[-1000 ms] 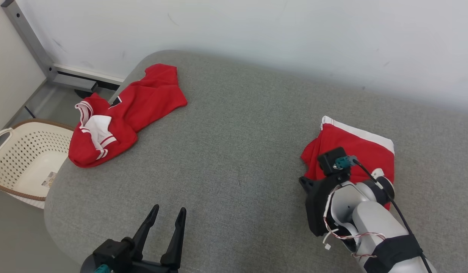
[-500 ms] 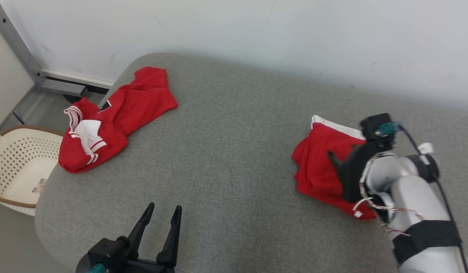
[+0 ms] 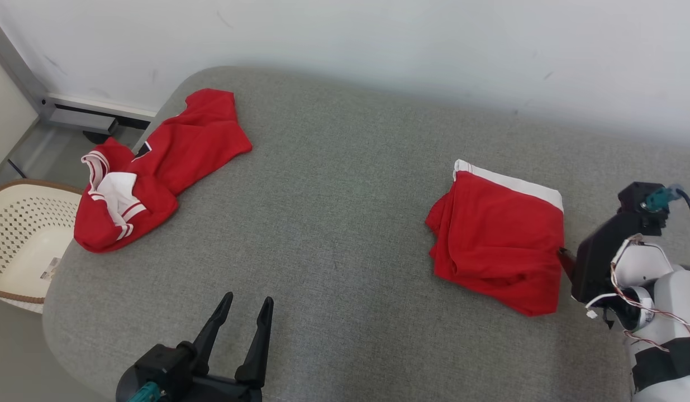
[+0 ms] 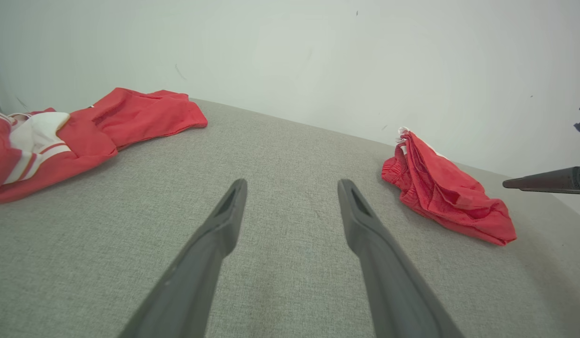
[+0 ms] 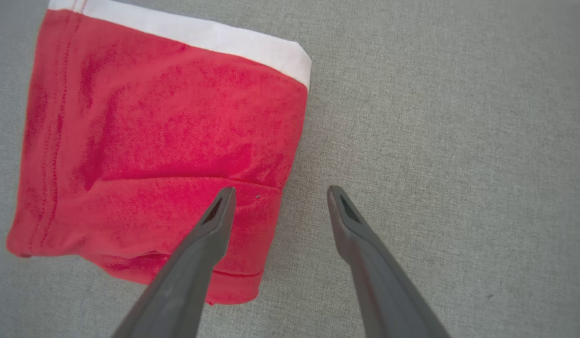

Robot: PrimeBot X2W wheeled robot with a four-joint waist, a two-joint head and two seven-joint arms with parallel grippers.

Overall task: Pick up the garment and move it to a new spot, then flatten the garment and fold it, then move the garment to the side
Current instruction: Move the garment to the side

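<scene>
We saw folded garment (image 3: pixel 498 240) just left of right gripper (image 5: pixel 280 189), jaws apart, empty; left gripper (image 3: pixel 247 304) spread too, well apart.

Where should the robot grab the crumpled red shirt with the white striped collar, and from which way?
Best guess: pinch the puffed-up fold beside the white striped collar of the crumpled red shirt, coming straight down from above with the open left claw. That end looks bunched up off the grey fabric cushion, while the far end lies flat.
</scene>
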